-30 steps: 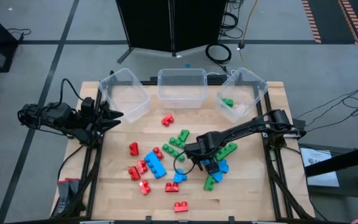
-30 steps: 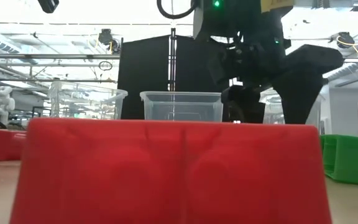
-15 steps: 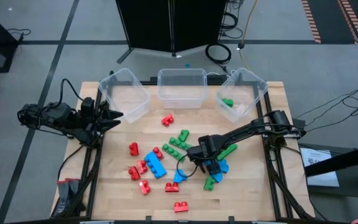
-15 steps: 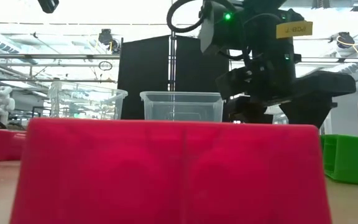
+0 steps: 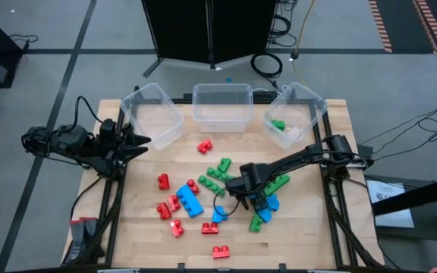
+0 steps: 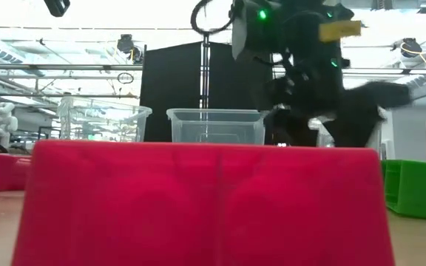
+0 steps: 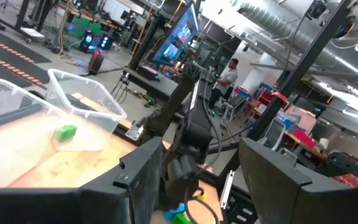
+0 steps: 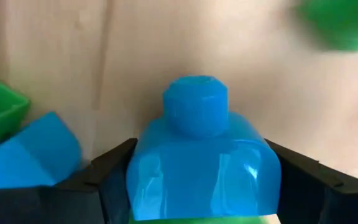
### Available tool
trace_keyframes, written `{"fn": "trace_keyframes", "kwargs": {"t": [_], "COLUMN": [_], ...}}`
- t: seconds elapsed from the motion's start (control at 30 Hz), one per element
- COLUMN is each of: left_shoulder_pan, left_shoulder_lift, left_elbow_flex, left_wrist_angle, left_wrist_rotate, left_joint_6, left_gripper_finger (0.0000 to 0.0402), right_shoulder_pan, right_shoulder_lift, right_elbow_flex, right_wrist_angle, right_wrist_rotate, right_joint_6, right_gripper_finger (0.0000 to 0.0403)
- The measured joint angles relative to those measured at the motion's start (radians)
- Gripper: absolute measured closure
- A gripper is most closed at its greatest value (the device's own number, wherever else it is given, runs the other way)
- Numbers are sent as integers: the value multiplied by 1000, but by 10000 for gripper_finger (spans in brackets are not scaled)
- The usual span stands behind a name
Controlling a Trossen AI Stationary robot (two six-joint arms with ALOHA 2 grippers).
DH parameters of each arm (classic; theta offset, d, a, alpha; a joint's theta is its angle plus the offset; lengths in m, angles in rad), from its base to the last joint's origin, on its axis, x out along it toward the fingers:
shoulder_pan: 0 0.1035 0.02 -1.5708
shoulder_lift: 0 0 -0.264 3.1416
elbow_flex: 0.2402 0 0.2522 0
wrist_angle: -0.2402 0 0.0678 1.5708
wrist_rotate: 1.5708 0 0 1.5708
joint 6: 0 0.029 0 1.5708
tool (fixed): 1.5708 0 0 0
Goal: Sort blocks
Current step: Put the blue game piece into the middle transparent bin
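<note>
Red blocks (image 5: pixel 174 212) scattered on near-left of counter (image 5: pixel 150 250). Right gripper (image 5: pixel 258 200) low over near-right cluster, fingers flanking blue block (image 8: pixel 204 165), contact unclear. Green blocks (image 5: pixel 217 171) mid-counter. Left gripper (image 5: pixel 139 139) waits at left edge, partly parted, holding nothing. Far: three clear bins (image 5: pixel 221 105), right one holds green block (image 5: pixel 278 125).
</note>
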Motion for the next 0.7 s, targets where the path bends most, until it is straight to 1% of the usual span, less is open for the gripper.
{"fn": "trace_keyframes", "kwargs": {"t": [0.13,0.3,0.43,0.5,0.6,0.7], "left_shoulder_pan": [0,0,0,0,0,0], "left_shoulder_lift": [0,0,0,0,0,0], "left_elbow_flex": [0,0,0,0,0,0], "left_wrist_angle": [-2,-3,-3,-3,-8,-37], "left_wrist_rotate": [0,0,-7,-19,-28,-37], "left_joint_6": [0,0,1,4,9,10], "left_gripper_finger": [192,192,192,192,192,192], "right_shoulder_pan": [-41,-114,-208,-263,-359,-460], "right_shoulder_lift": [-57,-142,-211,-235,-265,-264], "right_elbow_flex": [60,159,245,290,355,401], "right_wrist_angle": [-41,-77,-57,-31,53,181], "right_wrist_rotate": [8,130,181,211,265,268], "right_joint_6": [-8,-33,-49,-56,-60,-48], "right_gripper_finger": [123,123,123,123,123,123]}}
